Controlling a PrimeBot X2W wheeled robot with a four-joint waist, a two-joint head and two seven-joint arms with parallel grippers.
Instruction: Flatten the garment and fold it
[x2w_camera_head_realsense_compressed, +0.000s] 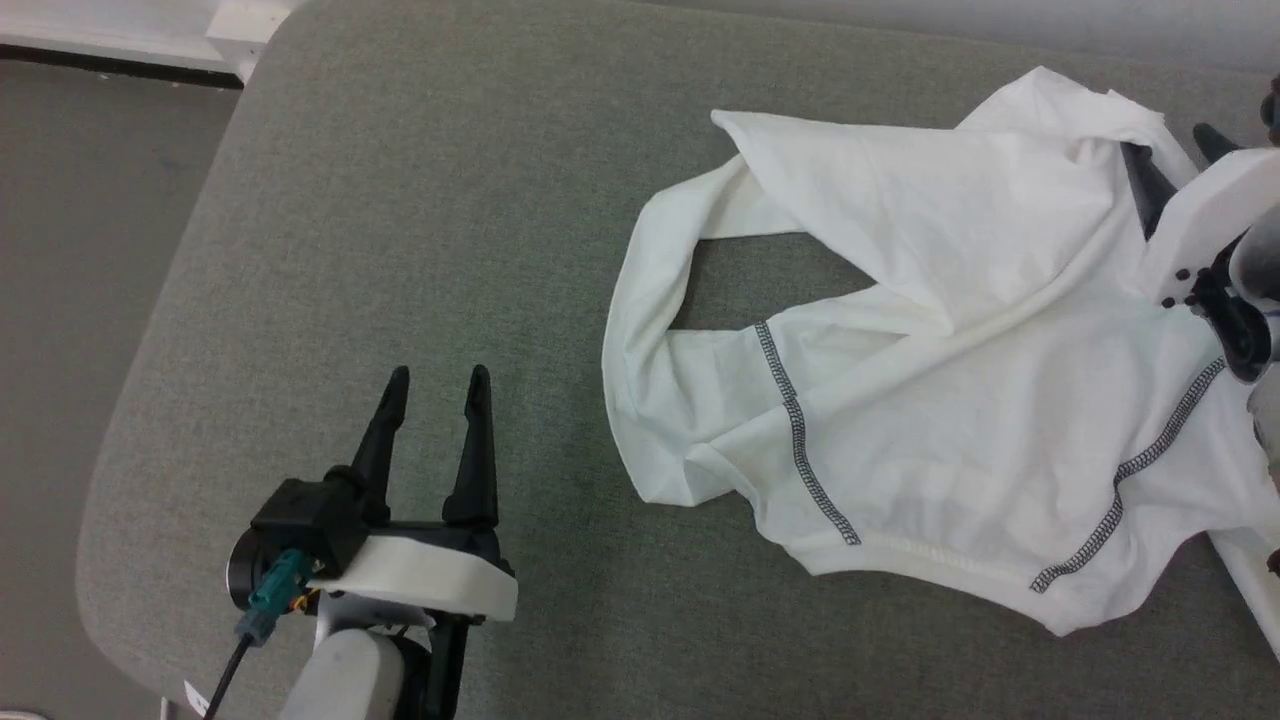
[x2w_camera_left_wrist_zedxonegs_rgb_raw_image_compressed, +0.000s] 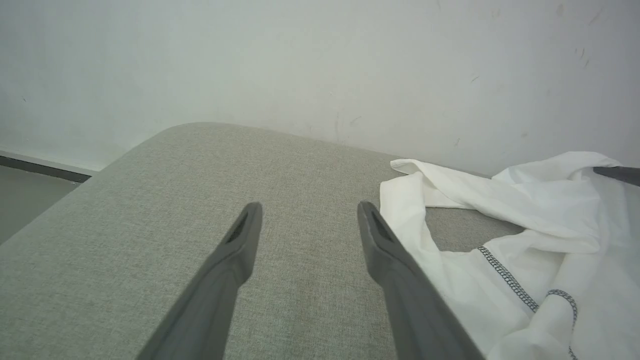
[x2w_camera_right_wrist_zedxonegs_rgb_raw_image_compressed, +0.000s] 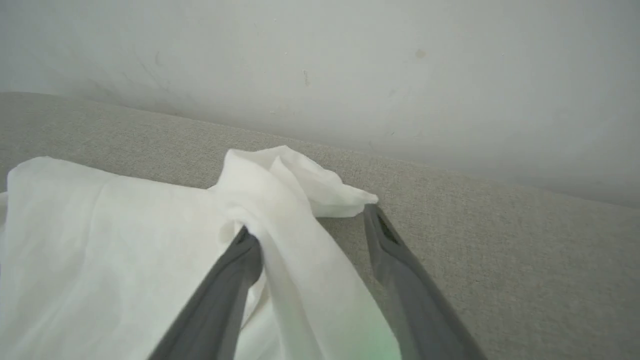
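Observation:
The white garment (x2w_camera_head_realsense_compressed: 950, 400) lies crumpled on the right half of a grey padded surface, with one long tube looped out to the left and two grey-black zigzag seams (x2w_camera_head_realsense_compressed: 800, 440) showing. My left gripper (x2w_camera_head_realsense_compressed: 435, 378) is open over bare surface, a short way left of the cloth. In the left wrist view this gripper (x2w_camera_left_wrist_zedxonegs_rgb_raw_image_compressed: 308, 207) has the garment (x2w_camera_left_wrist_zedxonegs_rgb_raw_image_compressed: 550, 215) just beyond its right finger. My right gripper (x2w_camera_head_realsense_compressed: 1168, 140) sits at the garment's far right corner. In the right wrist view it (x2w_camera_right_wrist_zedxonegs_rgb_raw_image_compressed: 310, 222) is open, and a raised fold of the garment (x2w_camera_right_wrist_zedxonegs_rgb_raw_image_compressed: 280, 190) lies between its fingers.
The grey padded surface (x2w_camera_head_realsense_compressed: 400, 200) has rounded corners and drops to a grey floor (x2w_camera_head_realsense_compressed: 60, 250) on the left. A white baseboard (x2w_camera_head_realsense_compressed: 150, 30) runs at the far left. A pale wall (x2w_camera_left_wrist_zedxonegs_rgb_raw_image_compressed: 300, 60) stands close behind the far edge.

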